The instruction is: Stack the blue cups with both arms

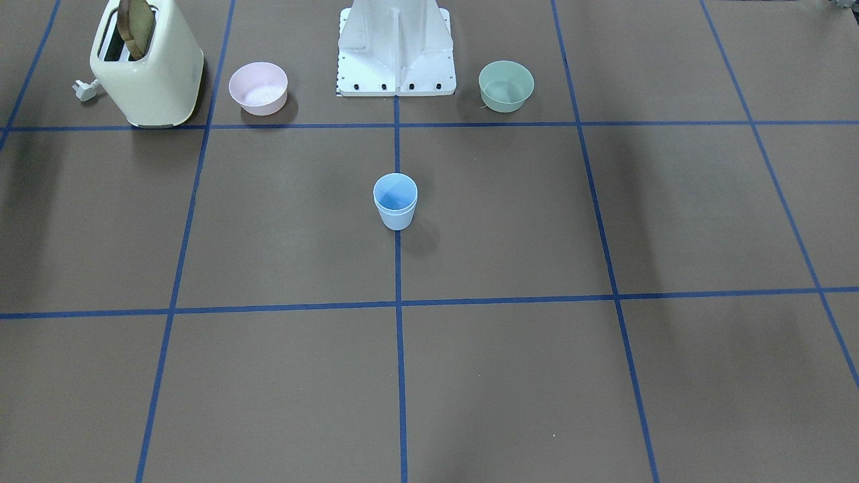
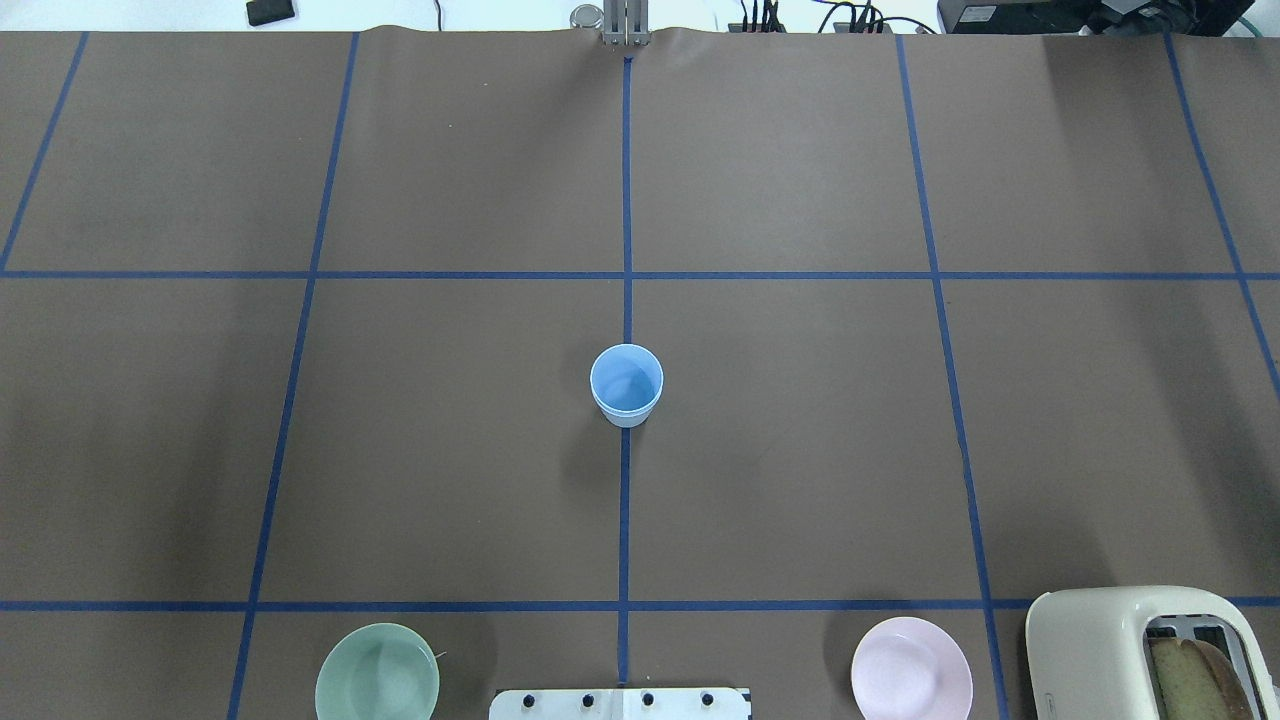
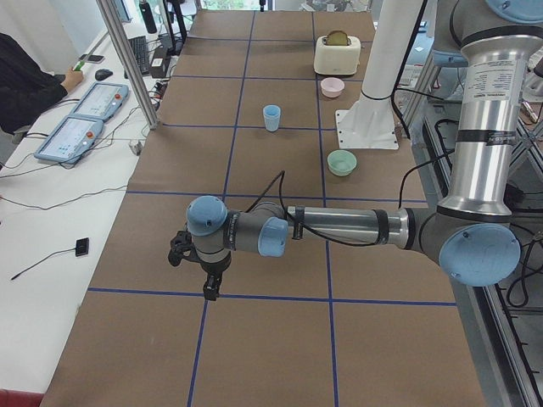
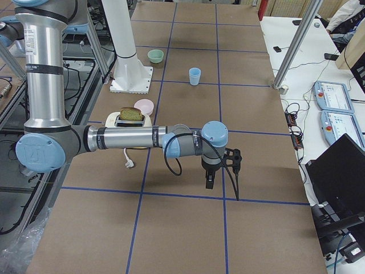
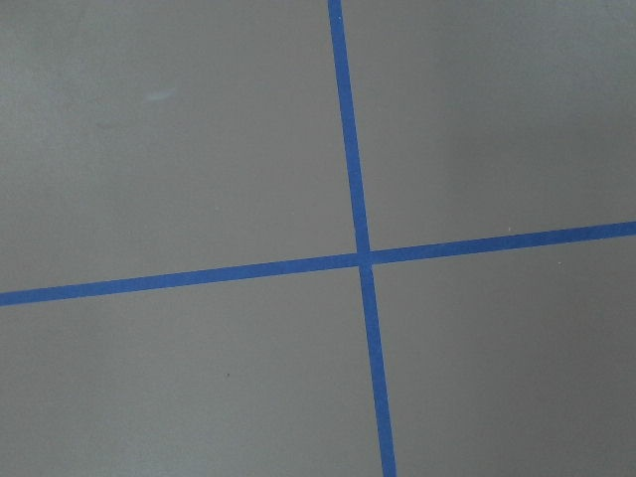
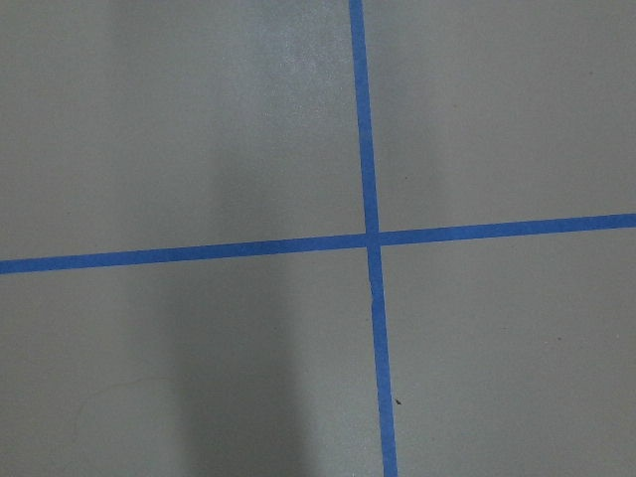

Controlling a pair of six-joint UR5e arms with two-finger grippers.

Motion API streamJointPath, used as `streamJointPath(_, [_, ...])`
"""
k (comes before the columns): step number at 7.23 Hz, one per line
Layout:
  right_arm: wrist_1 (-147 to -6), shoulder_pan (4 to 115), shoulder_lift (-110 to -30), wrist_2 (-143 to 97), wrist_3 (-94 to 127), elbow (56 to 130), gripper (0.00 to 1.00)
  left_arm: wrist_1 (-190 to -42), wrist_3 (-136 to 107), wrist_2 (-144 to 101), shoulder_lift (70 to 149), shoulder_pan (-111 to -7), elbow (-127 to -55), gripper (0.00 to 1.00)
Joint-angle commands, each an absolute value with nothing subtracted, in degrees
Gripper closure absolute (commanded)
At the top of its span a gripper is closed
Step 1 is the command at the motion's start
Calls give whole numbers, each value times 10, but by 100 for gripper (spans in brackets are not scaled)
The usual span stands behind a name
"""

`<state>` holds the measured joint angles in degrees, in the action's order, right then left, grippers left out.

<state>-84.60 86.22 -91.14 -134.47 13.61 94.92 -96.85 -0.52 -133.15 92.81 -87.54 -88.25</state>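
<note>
Blue cups nested upright on table before pedestal; pink bowl, toaster, green bowl flank pedestal. Left arm, right arm at table ends; cannot tell whether jaws spread or pressed together.

free: mat around blue cups | blocked: pink bowl, green bowl, toaster, pedestal along robot's edge

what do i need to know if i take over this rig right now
Left gripper: well above the table, far from the cups, nothing seen in it; cannot tell if open or shut.
Right gripper: likewise.
Blue cups: upright on the centre tape line, apparently nested one in the other.
Done: stacking looks complete.
Left: nothing obvious; just check that the nest is seated.
</note>
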Motion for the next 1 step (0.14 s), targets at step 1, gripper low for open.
streamJointPath(1, [-846, 862, -911, -1346, 135, 950, 0, -969, -5, -1332, 928, -875, -882, 1])
